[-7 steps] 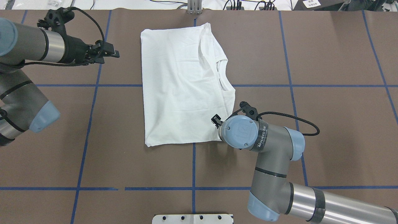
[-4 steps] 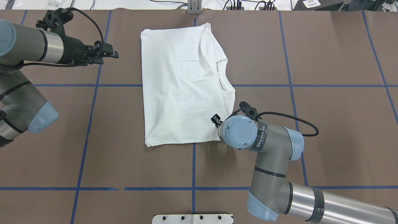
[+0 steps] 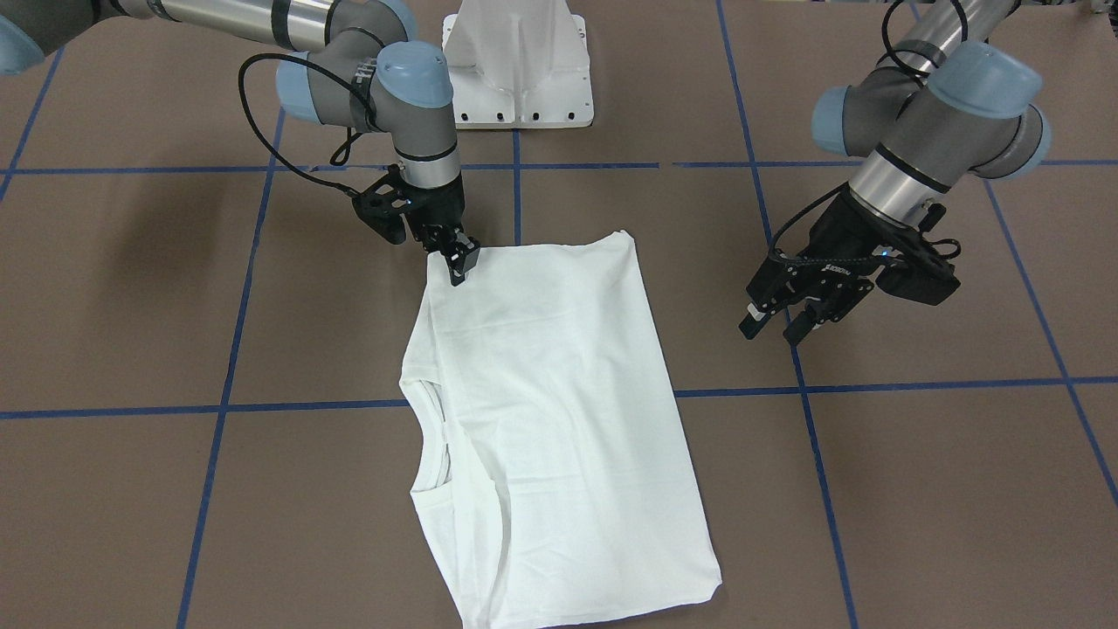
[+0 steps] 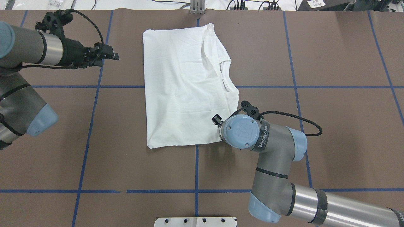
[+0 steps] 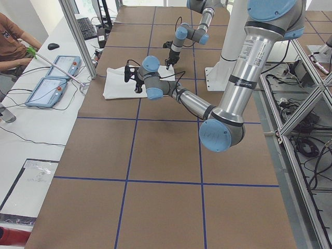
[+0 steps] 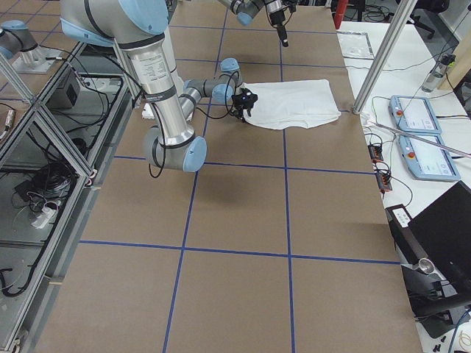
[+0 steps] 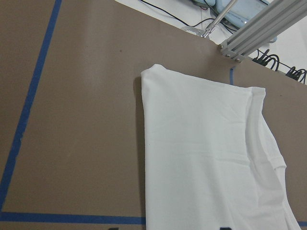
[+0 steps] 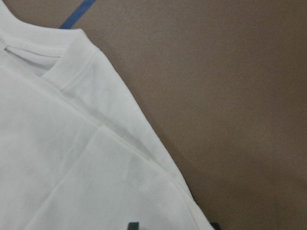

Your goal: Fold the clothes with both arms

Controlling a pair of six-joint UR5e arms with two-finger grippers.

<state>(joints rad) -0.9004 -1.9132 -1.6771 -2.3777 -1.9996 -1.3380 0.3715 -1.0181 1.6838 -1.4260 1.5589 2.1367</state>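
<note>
The white T-shirt [image 4: 186, 85] lies folded into a flat rectangle at the table's middle, its ribbed collar [image 4: 226, 86] on the robot's right side; it also shows in the front view [image 3: 559, 419]. No printed text shows. My right gripper [image 3: 458, 262] points down at the shirt's near right corner [image 4: 217, 120]. In the right wrist view its tips stand apart over the shirt's hem [image 8: 72, 158], so it looks open. My left gripper [image 4: 110, 56] is open and empty above bare table left of the shirt [image 3: 770, 330]. The left wrist view shows the shirt [image 7: 206, 158] ahead.
The brown table is marked with blue tape lines [image 4: 196, 164]. The white pedestal base [image 3: 515, 70] stands at the near edge. A metal post [image 4: 197, 8] and cables lie along the far edge. Operator consoles [image 5: 52, 78] and a person [image 5: 13, 41] are beyond it.
My right wrist has stayed almost still over the shirt's corner. My left gripper has barely moved. The shirt has not moved.
</note>
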